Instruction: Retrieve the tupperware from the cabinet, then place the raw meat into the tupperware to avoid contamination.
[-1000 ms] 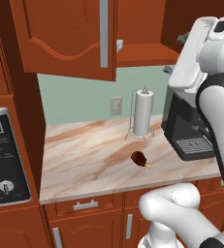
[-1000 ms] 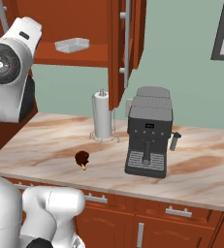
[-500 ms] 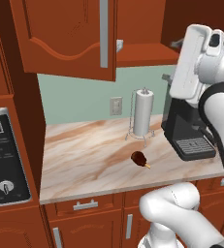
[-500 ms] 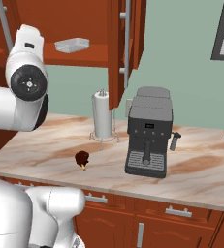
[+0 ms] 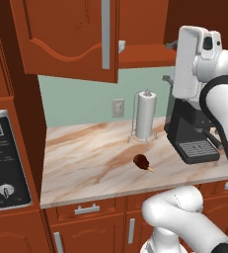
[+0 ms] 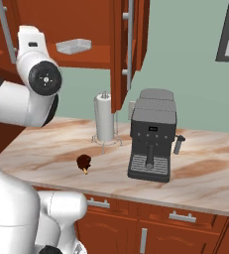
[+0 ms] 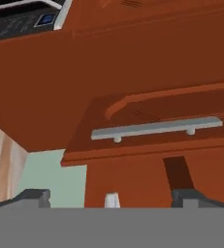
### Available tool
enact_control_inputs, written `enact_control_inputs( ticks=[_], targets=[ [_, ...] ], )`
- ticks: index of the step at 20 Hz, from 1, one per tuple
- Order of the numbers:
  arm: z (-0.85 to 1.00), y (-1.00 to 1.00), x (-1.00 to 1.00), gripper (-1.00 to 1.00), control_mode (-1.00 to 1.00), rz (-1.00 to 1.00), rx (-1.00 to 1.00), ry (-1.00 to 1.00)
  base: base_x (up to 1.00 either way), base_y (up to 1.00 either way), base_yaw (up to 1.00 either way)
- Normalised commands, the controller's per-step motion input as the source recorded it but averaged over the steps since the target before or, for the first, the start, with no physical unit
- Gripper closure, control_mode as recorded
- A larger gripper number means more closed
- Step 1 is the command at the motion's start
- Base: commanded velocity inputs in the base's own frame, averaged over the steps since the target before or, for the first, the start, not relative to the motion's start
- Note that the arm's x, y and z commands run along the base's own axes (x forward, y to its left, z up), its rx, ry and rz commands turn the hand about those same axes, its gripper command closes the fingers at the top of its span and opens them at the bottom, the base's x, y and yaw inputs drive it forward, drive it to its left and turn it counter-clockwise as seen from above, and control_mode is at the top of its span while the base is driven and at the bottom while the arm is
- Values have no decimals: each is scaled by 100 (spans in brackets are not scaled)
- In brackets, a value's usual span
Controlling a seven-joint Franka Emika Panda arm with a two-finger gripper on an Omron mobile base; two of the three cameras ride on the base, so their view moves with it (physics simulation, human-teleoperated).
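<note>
The tupperware, a shallow pale tray, lies on the shelf of the cabinet, whose doors hang open; one corner of the tupperware peeks out past the open door. On the marble counter the raw meat lies in front of the paper-towel roll. My white hand is raised at shelf height, right of the cabinet opening. In the hand view my gripper is open and holds nothing, facing a cabinet door and its silver bar handle.
A paper-towel roll on a wire stand and a black coffee machine stand at the back of the counter. A built-in oven panel bounds the counter's left end. Drawers lie below the counter's front edge.
The arm has swung and straightened, bringing the hand a little closer to the cabinet opening. The gripper has stayed open. The meat and tupperware have not moved.
</note>
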Motion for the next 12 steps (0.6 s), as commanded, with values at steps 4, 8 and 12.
enact_control_inputs(
  ticks=[4,8,12],
  targets=[
    [0,8,22,-100,-100,0,-22,-7,0,0,0],
    [0,14,26,-100,-100,0,-17,-7,0,0,0],
    [-3,3,29,-100,-100,0,-11,-4,0,0,0]
  ],
)
